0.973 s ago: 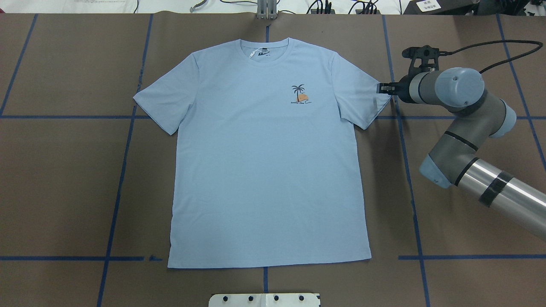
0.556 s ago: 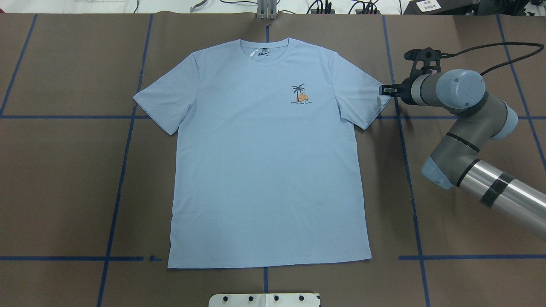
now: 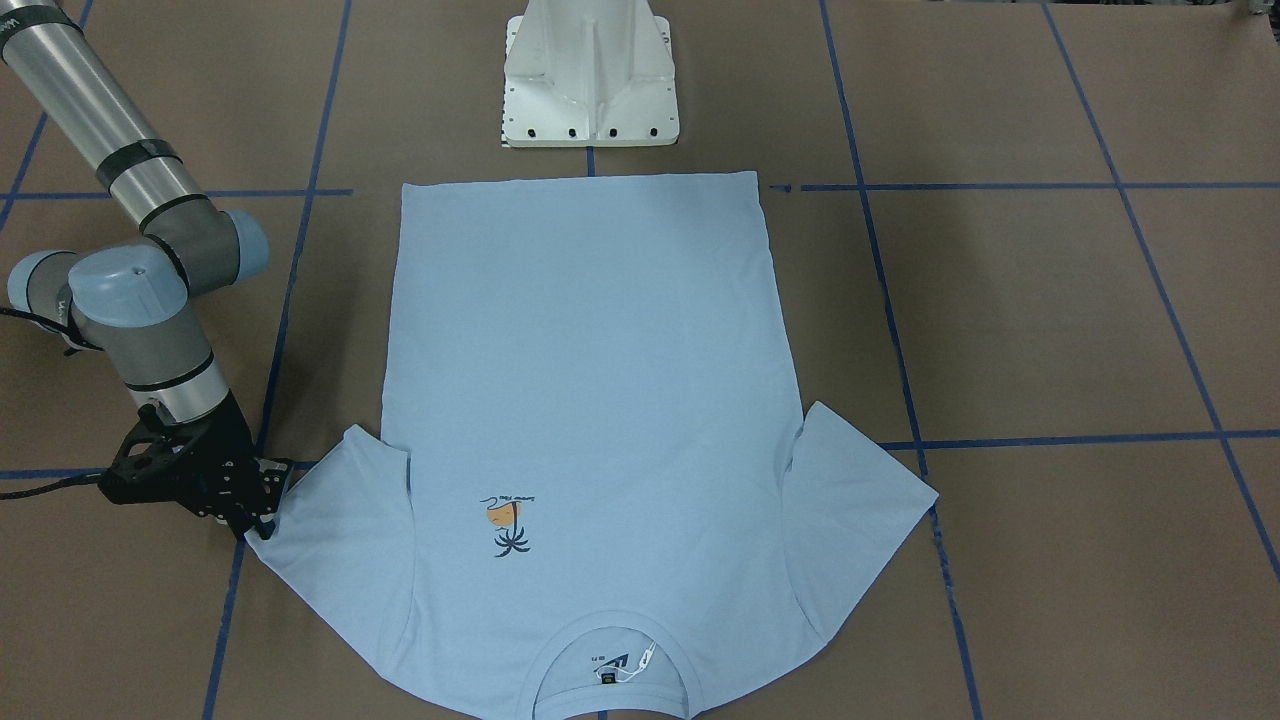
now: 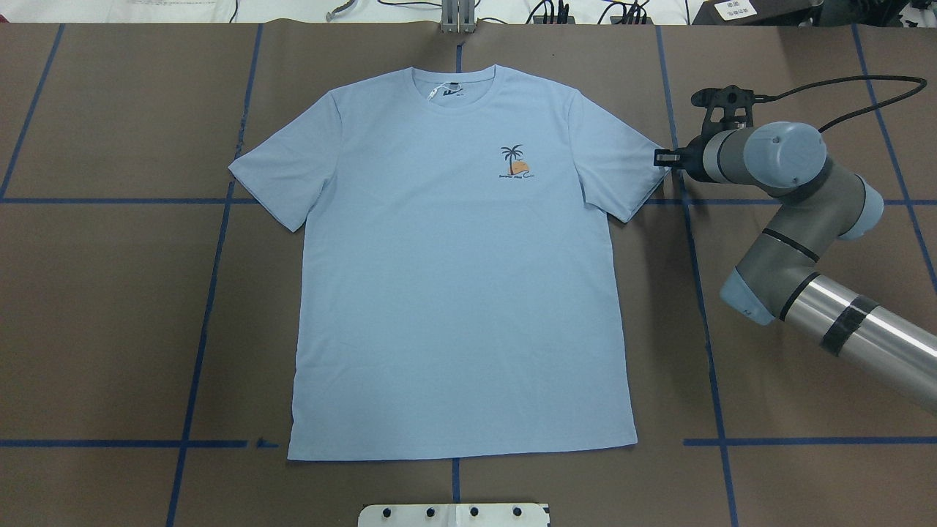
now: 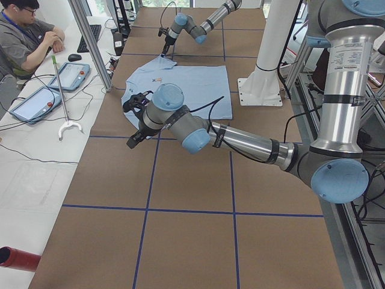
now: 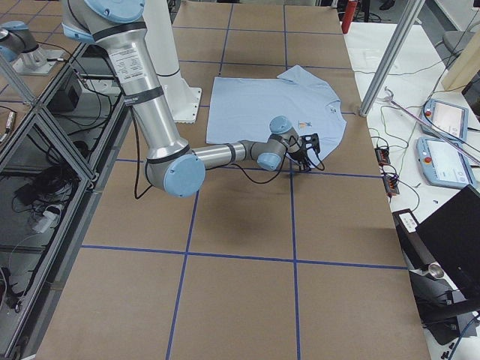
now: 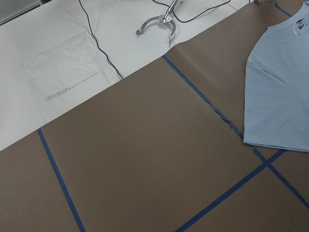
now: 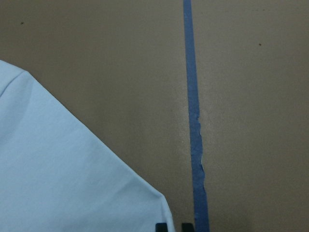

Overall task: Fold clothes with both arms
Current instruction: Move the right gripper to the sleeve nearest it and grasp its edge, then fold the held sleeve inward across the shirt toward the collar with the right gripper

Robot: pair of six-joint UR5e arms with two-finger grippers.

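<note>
Right tool (image 4: 657,156) is closing on T-shirt (image 4: 454,293) sleeve corner.

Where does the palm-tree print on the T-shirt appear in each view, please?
Front-facing: palm-tree print lower centre-left, upside down.
Overhead: palm-tree print upper centre-right.
Exterior left: palm-tree print tiny, upper centre-left.
Exterior right: palm-tree print upper centre-right.
Both wrist views: not in view.
Shared landmark: neck label, clear in front-facing and overhead.
</note>
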